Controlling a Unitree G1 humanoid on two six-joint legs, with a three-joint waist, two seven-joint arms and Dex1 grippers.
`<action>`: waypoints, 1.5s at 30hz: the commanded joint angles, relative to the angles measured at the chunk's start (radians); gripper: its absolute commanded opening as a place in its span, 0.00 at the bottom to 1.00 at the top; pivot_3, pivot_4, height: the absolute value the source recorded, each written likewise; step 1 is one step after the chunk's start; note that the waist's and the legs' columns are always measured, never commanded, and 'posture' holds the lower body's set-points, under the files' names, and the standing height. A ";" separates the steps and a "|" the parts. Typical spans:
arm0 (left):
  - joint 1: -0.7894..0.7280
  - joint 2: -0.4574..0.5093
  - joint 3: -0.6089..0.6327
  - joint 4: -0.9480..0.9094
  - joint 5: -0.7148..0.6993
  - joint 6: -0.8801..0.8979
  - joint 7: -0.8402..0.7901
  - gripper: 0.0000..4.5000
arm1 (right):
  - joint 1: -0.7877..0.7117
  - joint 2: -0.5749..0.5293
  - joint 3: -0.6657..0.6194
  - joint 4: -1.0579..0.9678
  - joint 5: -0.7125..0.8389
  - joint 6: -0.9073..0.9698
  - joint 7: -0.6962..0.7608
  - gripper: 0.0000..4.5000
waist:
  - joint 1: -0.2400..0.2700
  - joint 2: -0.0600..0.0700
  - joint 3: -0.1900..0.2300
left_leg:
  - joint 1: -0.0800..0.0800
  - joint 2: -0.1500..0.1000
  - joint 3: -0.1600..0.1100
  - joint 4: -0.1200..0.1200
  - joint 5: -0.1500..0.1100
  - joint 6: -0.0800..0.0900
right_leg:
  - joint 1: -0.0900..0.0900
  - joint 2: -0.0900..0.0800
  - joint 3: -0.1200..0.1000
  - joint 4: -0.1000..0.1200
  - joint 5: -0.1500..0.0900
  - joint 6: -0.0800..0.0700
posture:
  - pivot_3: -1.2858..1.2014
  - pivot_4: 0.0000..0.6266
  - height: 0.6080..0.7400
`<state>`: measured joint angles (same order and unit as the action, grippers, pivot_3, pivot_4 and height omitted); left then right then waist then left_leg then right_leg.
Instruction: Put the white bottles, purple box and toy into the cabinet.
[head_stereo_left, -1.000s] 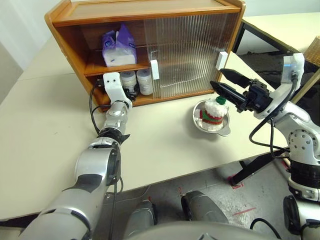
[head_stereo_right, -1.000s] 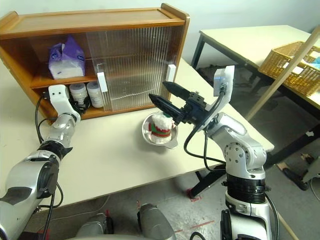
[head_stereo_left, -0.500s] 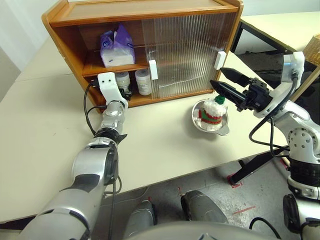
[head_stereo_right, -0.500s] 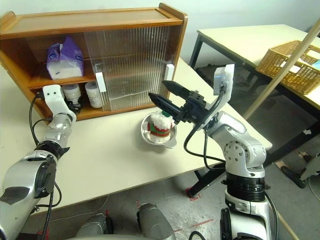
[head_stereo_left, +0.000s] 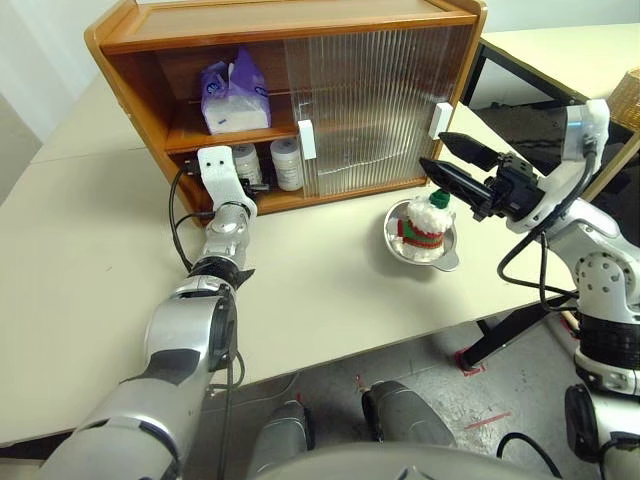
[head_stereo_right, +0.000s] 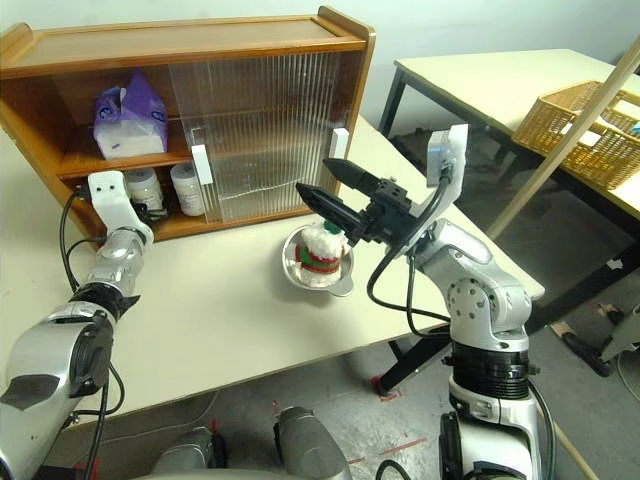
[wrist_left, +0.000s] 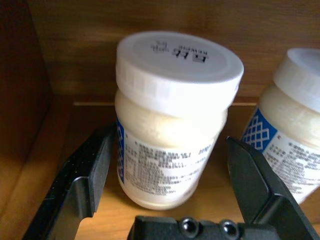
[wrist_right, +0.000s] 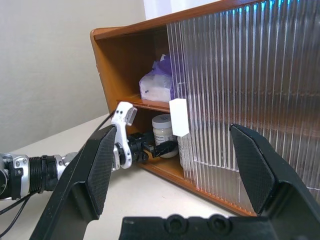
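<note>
The cabinet (head_stereo_left: 280, 22) stands on the table with its left part uncovered. The purple box (head_stereo_left: 235, 95) lies on its inner shelf. Both white bottles (head_stereo_left: 249, 162) (head_stereo_left: 286, 162) stand upright on the cabinet floor below. My left gripper (wrist_left: 170, 150) reaches into that lower space and is open; its fingers (wrist_left: 90, 170) flank the left bottle (wrist_left: 175, 125) with a gap on each side. The toy (head_stereo_left: 425, 222) sits in a metal bowl (head_stereo_left: 447, 257) in front of the cabinet. My right gripper (head_stereo_left: 432, 150) hangs open just above the toy, holding nothing.
The ribbed sliding doors (head_stereo_left: 370, 100) cover the cabinet's middle and right. A second table with a wicker basket (head_stereo_right: 590, 130) stands to the right, and a wooden pole (head_stereo_right: 560, 160) leans across the gap. The table's front edge runs close to the bowl.
The whole picture has shifted slightly. My left arm and the left bottle have moved a little to the left, and the right bottle, box and toy stay where they were.
</note>
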<state>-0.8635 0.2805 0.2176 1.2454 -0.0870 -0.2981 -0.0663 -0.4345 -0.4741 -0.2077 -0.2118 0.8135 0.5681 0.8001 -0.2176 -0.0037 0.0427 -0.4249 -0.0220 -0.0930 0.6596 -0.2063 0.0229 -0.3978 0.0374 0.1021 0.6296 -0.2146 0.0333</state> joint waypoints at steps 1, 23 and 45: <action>0.039 -0.017 0.006 -0.042 -0.009 -0.029 -0.017 1.00 | -0.022 0.007 0.024 0.023 -0.007 -0.005 0.016 1.00 | 0.003 0.000 0.000 | 0.000 0.000 0.000 0.000 0.000 0.000 | 0.000 0.000 0.000 0.000 0.000 0.000 | 0.43 0.05 1.00; 0.457 -0.083 -0.223 -0.904 -0.058 0.182 -0.309 0.91 | -0.071 0.041 0.054 0.112 -0.048 -0.041 0.076 1.00 | 0.104 0.001 -0.004 | 0.006 -0.002 0.006 0.002 -0.001 -0.002 | 0.005 0.000 -0.002 0.002 0.002 -0.007 | 0.45 0.02 1.00; 0.124 -0.404 -0.270 -0.650 0.091 0.181 0.089 0.01 | -0.030 0.029 0.030 0.064 -0.043 -0.035 0.051 1.00 | 0.107 0.002 -0.004 | 0.010 0.013 0.002 0.003 0.001 0.001 | 0.007 0.001 0.013 0.002 0.006 -0.006 | 0.42 0.02 1.00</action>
<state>-0.7078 -0.1073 -0.0878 0.5372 -0.0200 -0.0937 -0.0592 -0.4772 -0.4370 -0.1732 -0.1229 0.7707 0.5301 0.8574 -0.1106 -0.0022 0.0390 -0.4145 -0.0087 -0.0910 0.6618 -0.2047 0.0236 -0.3907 0.0381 0.1154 0.6314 -0.2088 0.0285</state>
